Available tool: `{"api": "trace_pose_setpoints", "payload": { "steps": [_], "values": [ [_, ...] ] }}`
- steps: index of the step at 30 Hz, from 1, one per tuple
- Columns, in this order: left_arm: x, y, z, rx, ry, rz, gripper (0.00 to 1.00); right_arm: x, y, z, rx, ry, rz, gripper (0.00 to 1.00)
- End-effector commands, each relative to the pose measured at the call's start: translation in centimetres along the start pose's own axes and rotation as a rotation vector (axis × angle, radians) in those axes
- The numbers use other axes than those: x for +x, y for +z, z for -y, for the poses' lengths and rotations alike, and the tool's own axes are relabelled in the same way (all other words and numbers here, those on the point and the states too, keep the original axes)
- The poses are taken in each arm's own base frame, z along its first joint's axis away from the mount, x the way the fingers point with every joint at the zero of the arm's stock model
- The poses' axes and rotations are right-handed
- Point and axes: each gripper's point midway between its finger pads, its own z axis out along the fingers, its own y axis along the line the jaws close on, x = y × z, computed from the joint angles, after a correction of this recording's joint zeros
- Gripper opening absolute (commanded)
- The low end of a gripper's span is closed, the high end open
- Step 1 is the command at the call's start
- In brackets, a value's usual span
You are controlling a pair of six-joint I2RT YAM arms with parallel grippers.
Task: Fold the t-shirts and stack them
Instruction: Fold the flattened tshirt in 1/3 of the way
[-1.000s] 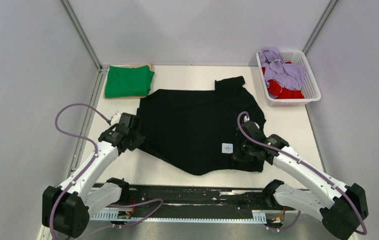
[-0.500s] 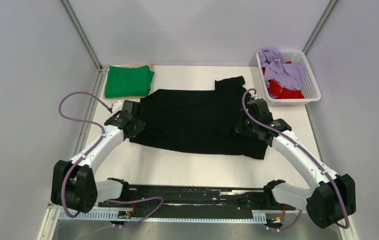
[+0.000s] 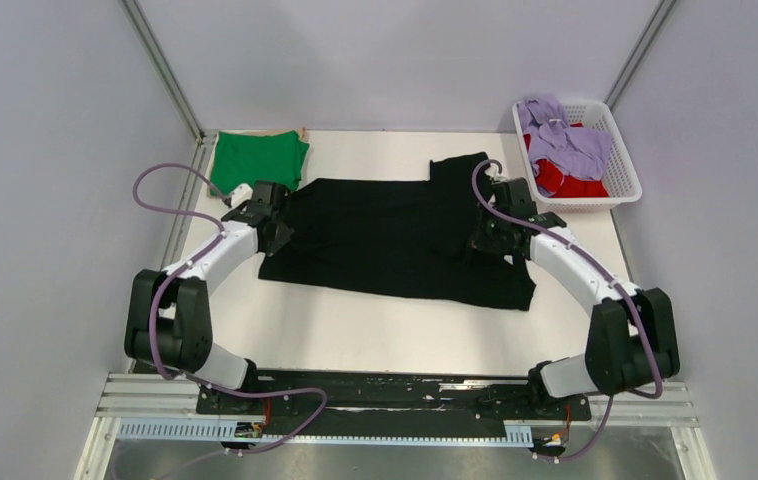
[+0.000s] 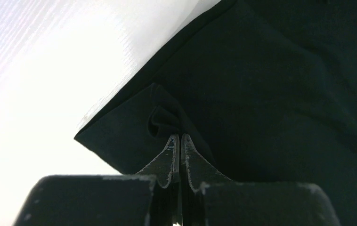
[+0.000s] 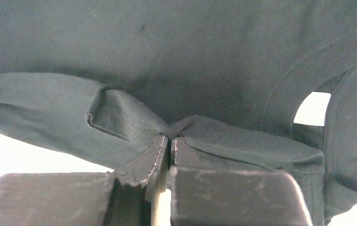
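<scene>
Folded further back — black t-shirt [image 3: 385, 235], soft, rectangular

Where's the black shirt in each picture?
Top external: the black t-shirt lies in the middle of the white table.
Left wrist: it fills the right side, pinched by the left gripper.
Right wrist: it fills the top, pinched by the right gripper.
Shared landmark: the white table.

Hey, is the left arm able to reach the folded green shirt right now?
Probably yes. The green shirt lies just beyond the left arm with nothing between them, but its jaws are shut on the black shirt's edge, so it would have to let go first.
</scene>
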Motion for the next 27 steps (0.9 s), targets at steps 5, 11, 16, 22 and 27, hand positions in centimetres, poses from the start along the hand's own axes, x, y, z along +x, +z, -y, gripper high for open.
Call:
{"api": "trace_pose_setpoints", "payload": {
  "steps": [5,11,16,22,27],
  "values": [
    [-2.6,2.8,1.8,-0.036,-0.003,0.034,0.25,-7.1,4.9,0.9,0.013,-0.028,0.065,0.13],
    [-6.6,0.4,3.3,-0.030,0.012,0.094,0.99,-12.9,6.9,1.5,0.083,-0.030,0.090,0.70],
    [-7.3,-2.6,4.7,0.104,0.037,0.105,1.00,-11.2,4.1,-0.3,0.013,-0.031,0.110,1.00],
    [-1.5,-3.2,8.3,0.392,0.129,-0.113,1.00,-4.2,2.3,-1.6,-0.064,0.008,0.049,1.00],
    [3.4,-1.3,8.5,0.410,0.190,-0.240,1.00,-0.8,3.0,-2.5,-0.159,0.022,0.027,1.00]
  ]
}}
